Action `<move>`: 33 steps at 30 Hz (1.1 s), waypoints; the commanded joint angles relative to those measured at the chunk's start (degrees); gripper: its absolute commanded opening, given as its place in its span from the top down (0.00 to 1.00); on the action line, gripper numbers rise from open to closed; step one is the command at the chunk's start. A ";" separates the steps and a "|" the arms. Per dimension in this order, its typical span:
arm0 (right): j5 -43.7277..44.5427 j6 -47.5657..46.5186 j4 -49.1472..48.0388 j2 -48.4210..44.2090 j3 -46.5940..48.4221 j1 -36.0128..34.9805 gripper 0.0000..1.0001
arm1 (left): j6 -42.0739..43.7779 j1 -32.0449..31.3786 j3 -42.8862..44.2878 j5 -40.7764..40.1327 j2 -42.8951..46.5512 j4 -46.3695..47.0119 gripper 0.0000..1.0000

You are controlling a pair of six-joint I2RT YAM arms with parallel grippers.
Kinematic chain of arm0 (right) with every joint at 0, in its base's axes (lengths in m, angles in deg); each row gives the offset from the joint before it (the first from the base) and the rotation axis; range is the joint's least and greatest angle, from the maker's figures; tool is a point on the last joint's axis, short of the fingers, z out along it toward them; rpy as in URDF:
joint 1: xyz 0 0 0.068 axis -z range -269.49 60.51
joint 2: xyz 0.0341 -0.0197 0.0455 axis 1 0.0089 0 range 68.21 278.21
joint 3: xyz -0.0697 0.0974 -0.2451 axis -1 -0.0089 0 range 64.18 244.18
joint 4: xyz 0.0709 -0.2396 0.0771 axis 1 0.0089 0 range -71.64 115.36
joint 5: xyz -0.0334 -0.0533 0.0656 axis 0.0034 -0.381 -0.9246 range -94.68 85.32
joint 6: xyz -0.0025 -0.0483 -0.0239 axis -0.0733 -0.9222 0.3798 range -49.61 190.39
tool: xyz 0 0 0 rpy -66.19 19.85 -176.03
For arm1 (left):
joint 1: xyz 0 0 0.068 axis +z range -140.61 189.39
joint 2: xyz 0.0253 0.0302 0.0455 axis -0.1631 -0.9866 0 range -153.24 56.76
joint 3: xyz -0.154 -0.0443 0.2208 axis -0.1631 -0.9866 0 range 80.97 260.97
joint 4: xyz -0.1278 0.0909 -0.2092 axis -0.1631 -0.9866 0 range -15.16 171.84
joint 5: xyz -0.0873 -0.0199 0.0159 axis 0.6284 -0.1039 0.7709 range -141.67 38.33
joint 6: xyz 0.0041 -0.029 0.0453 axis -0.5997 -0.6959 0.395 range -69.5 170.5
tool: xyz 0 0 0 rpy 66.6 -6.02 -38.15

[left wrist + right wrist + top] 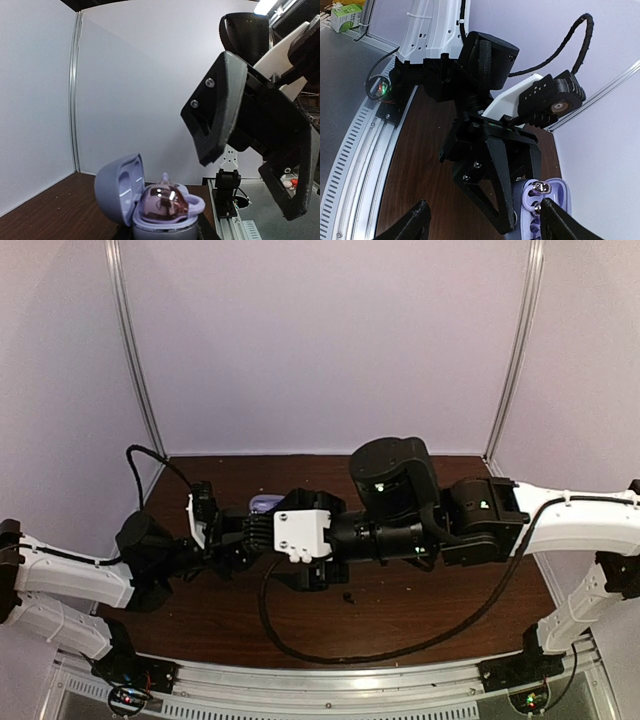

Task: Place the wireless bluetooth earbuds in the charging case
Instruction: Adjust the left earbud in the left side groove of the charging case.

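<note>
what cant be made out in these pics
Top view: lavender case mostly hidden by the right arm; black speck on the table too small to identify.
Left wrist view: case base cut off by bottom edge, left jaws out of frame.
Right wrist view: case half behind the left jaws, cut off below.

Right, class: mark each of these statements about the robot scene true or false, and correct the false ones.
1. The lavender charging case has its lid open. True.
2. A shiny lavender earbud sits in the case. True.
3. The right gripper is clamped on that earbud. False: its jaws stand apart with nothing between them.
4. The left gripper is open and well away from the case. False: it is shut on the case.
5. The table top is white. False: it is dark brown wood.
</note>
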State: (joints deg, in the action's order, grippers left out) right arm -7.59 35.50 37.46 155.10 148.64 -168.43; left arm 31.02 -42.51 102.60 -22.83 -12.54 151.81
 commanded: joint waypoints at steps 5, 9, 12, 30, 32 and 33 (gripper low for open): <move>1.49 -1.31 -0.37 0.83 2.75 -0.08 0.24 | 0.01 -0.99 1.72 0.98 -1.05 1.03 1.00; 1.28 -1.49 -0.31 1.36 2.96 -0.08 0.24 | 0.03 -1.25 1.78 0.80 -1.10 1.13 1.00; 1.33 -1.65 -0.02 1.93 3.30 -0.03 0.24 | 0.15 -1.44 1.89 0.73 -1.09 1.26 1.00; 1.65 -0.64 -0.46 3.26 3.25 1.38 0.24 | 0.68 -2.07 2.03 0.73 -1.23 1.30 1.00; 1.45 -0.32 -0.46 3.31 3.09 1.65 0.24 | 0.65 -2.02 2.09 0.77 -1.28 1.39 1.00; 1.40 -0.20 -0.46 3.32 2.90 1.80 0.24 | 0.67 -2.06 2.18 0.78 -1.37 1.46 1.00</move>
State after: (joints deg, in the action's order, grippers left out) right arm -7.14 34.41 37.24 157.88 150.19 -167.38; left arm 31.08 -44.28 102.97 -22.33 -13.55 150.61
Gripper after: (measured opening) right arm 0.762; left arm 0.282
